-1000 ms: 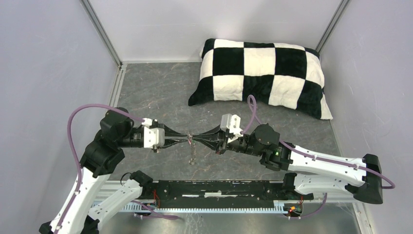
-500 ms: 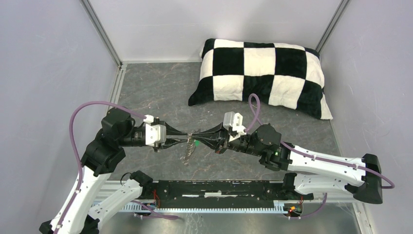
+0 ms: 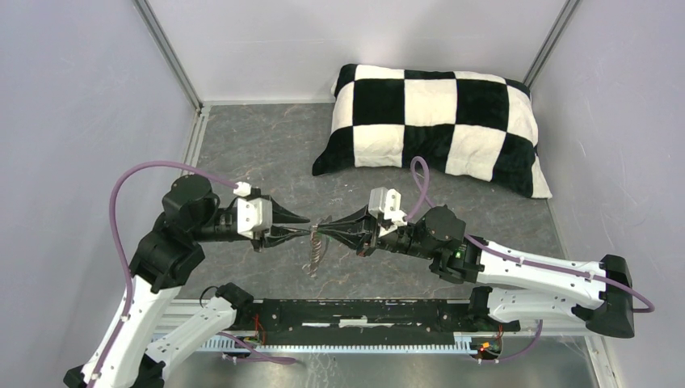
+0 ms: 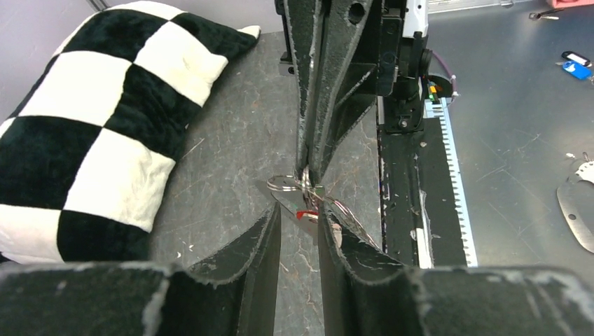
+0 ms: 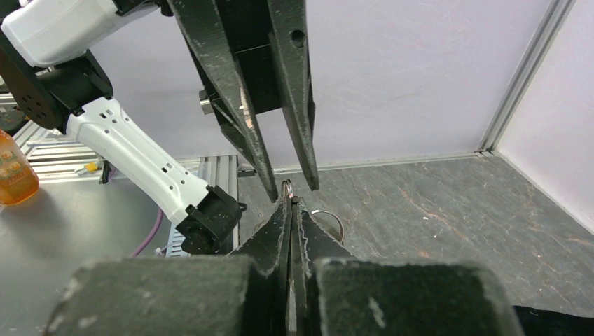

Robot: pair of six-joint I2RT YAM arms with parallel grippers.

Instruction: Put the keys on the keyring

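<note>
Above the bench [image 3: 266, 153], just below centre in the overhead view, the keyring [image 3: 313, 253] is seen hanging as a thin grey wire loop from the tip of the right hand [image 3: 325, 227]. Its upper end is pinched between the clenched right fingers [image 5: 280, 224], which are pressed together with only the wire between them; in the left wrist view the loop [image 4: 284, 183] is seen just beside those tips. A red key [image 4: 305, 214] is seen there too, close under the pinch point among the wire strands; whether it is threaded on the wire cannot be told. The green key cannot be made out in any view.

At nine o'clock from the loop, the left hand [image 3: 303, 225] is held released, its fingers [image 4: 263, 245] spread apart and nothing gripped between them. Its tips are pointed at the right hand's tips, near them but apart. Both arms are stretched toward each other over the grey bench. At one o'clock from the hands, well apart, a black-and-white chequered pillow [image 3: 436, 121] is laid against the far wall.
</note>
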